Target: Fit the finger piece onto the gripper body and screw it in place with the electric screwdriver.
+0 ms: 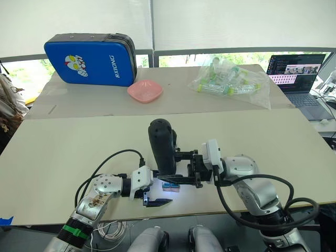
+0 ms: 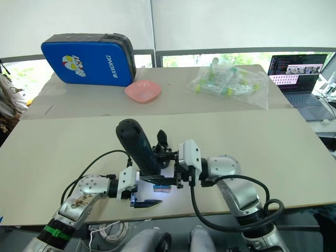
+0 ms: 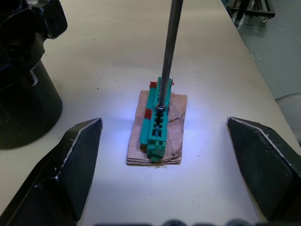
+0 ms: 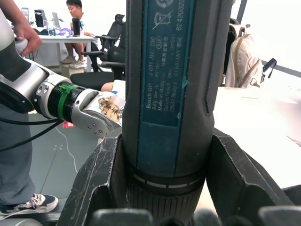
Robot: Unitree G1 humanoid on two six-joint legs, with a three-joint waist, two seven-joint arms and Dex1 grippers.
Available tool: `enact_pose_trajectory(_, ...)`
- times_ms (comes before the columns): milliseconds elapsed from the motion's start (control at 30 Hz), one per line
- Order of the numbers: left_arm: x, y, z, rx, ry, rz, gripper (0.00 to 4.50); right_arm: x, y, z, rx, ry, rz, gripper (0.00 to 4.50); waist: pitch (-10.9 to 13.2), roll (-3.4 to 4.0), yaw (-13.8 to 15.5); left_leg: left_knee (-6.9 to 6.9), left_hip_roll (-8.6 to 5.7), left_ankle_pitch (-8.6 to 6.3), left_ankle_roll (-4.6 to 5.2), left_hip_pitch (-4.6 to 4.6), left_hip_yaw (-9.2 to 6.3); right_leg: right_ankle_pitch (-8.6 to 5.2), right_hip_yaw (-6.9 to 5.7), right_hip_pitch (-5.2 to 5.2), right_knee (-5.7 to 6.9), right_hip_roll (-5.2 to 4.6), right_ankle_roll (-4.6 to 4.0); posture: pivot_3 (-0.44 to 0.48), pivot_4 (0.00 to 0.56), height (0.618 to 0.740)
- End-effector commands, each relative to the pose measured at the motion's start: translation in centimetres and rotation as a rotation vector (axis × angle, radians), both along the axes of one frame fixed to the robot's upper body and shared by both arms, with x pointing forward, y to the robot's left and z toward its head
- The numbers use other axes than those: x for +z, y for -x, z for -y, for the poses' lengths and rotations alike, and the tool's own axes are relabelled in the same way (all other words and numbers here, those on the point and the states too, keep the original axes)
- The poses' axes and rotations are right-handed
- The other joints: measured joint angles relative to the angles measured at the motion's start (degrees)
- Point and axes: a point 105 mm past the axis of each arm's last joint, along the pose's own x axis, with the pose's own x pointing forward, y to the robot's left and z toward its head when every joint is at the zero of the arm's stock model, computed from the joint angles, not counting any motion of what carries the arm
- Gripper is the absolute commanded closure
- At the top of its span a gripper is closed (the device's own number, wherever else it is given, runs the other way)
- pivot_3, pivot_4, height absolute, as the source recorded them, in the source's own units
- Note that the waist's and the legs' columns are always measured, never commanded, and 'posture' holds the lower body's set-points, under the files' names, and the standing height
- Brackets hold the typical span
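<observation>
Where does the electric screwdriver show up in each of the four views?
Left eye view: the electric screwdriver stands upright near the table's front edge, held in the right tool.
Right eye view: same spot, leaning left.
Left wrist view: its thin metal bit comes down onto the green-and-tan block.
Right wrist view: its body stands between the fingers.
Shared landmark: the green-and-tan block under the bit.

Both arms reach in over near desk edge, pincers facing each other. Left pincer (image 1: 157, 195) low w/ fingers (image 3: 70, 165) spread wide, empty. Right pincer (image 1: 181, 167) clamped on electric screwdriver (image 1: 161, 147), held upright, wrist turned inward.
</observation>
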Motion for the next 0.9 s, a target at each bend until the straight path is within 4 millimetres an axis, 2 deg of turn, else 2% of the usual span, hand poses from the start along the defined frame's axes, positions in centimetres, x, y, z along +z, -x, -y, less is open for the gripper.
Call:
enact_pose_trajectory(33,-1.7,0.2,-0.6,0.033,-0.056,-0.045,0.05,0.1,0.1,0.0,0.0,-0.01,0.019,2.56,0.0,0.0,0.0,0.0,0.0,0.0,0.0,0.0,0.0,0.0,0.0,0.0,0.0,0.0,0.0,0.0,0.15,0.74)
enact_pose_trajectory(467,0.3,-0.7,-0.8,0.035,0.032,0.003,0.05,2.2,0.8,-0.2,0.049,-0.061,0.063,2.56,0.0,0.0,-0.1,-0.01,0.03,0.0,0.0,-0.05,-0.01,0.0,-0.01,-0.06,0.0,0.01,-0.01,0.0,0.15,0.74)
enact_pose_trajectory(767,1.0,-0.4,-1.3,0.02,0.062,-0.002,0.05,3.3,1.3,-0.1,0.073,-0.079,0.071,2.56,0.0,0.0,-0.6,-0.03,0.04,-0.03,0.04,-0.15,-0.01,0.0,-0.01,-0.16,-0.04,0.03,-0.02,0.0,0.15,0.74)
enact_pose_trajectory(900,1.9,-0.2,-1.6,0.013,0.104,0.005,0.05,3.9,1.4,0.0,0.079,-0.087,0.081,2.56,0.1,-0.02,-0.6,-0.03,0.03,-0.08,0.11,-0.17,-0.01,-0.01,-0.01,-0.17,-0.07,0.04,0.0,0.0,0.15,0.74)
